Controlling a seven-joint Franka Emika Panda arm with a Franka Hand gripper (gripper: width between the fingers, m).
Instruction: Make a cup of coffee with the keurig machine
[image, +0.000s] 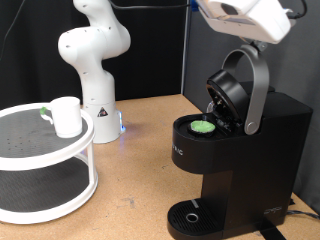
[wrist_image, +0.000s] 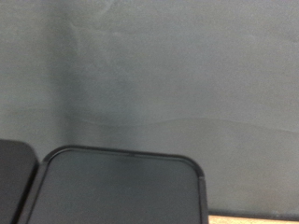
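Black curtains closed off the back of the scene, and a brown wooden worktop (image: 140, 150) carried everything. On the exterior view's right stood the keurig machine (image: 245, 165), a boxy black coffee maker, with its grey-handled lid (image: 240, 90) swung up and open. A pod with a green top (image: 203, 127) sat in the exposed chamber just below the raised lid. The round drip tray (image: 190, 218) at the machine's base had no mug on it.

The cup (image: 67, 116), small and white, stood well apart on the exterior view's left, on the upper tier of a round white two-level stand (image: 45, 165), near that tier's rim. The cup's handle, at its left, had a green marking on it.

The robot's white base and lower links (image: 95, 60) rose behind the stand. Its hand (image: 245, 18) hung at the exterior view's top right, above the open lid, cut off by the frame edge. The pincer's fingers showed only a little in the exterior view, at the top of the lid's handle, so whether it was clenched or released could not be told. The wrist view showed only the dark curtain, a dark rounded panel (wrist_image: 121, 191) of the machine, and a sliver of worktop.
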